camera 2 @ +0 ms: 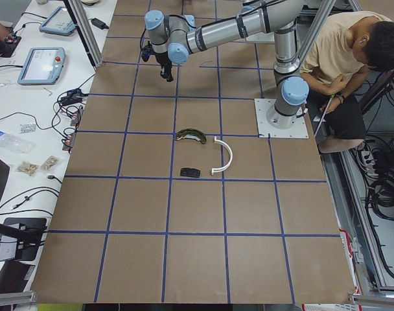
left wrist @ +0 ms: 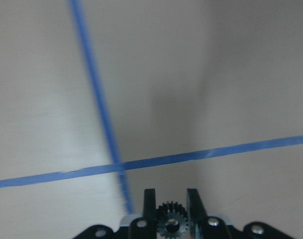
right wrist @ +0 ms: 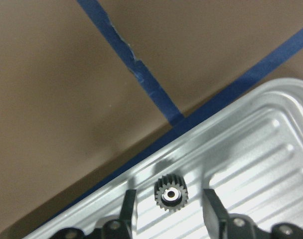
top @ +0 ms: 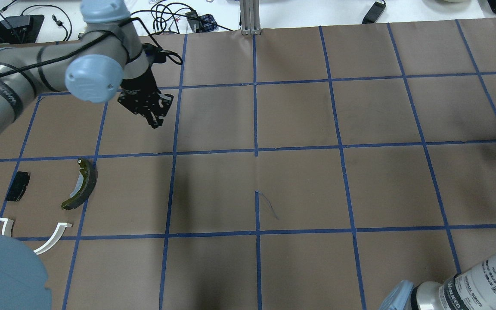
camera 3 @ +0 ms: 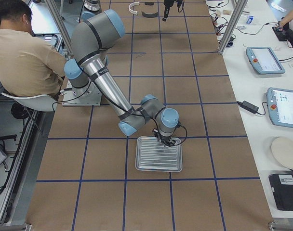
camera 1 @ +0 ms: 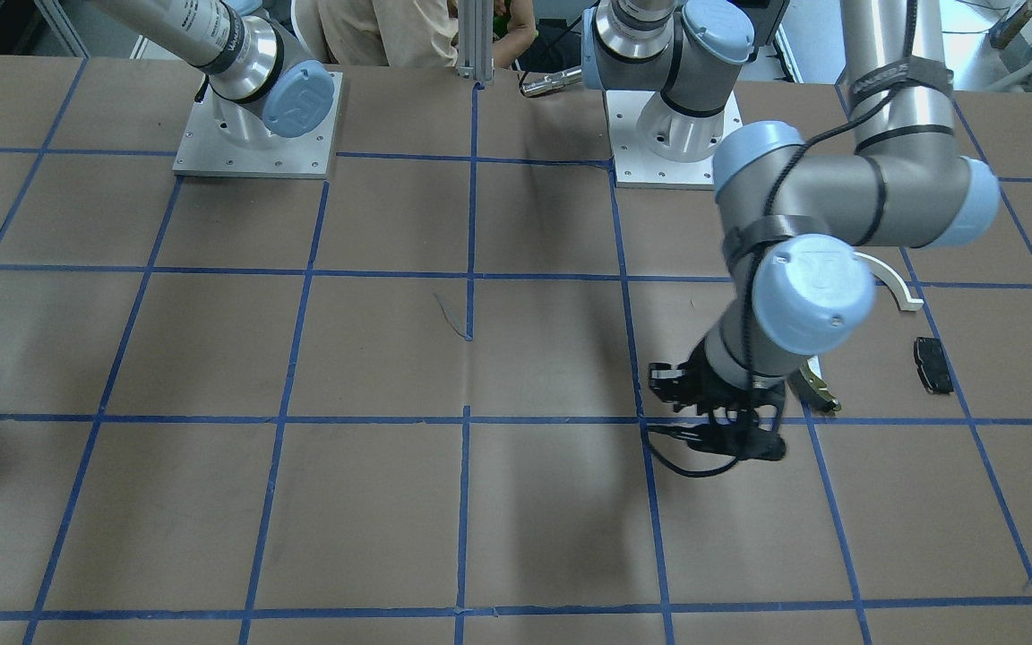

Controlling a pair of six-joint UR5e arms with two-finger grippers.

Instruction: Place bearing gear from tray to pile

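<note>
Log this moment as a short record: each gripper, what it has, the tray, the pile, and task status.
left gripper: shut on a small dark toothed gear, held over the brown taped table
right gripper: open, fingers on either side of a second dark gear
ridged silver tray: second gear lies on it
pile: olive-and-dark curved brake shoe, small black rectangular pad, white half-ring bracket, lying apart
status: held gear not yet at the pile

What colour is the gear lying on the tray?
Dark grey gear, silvery hub; clearest in the right wrist view.
</note>
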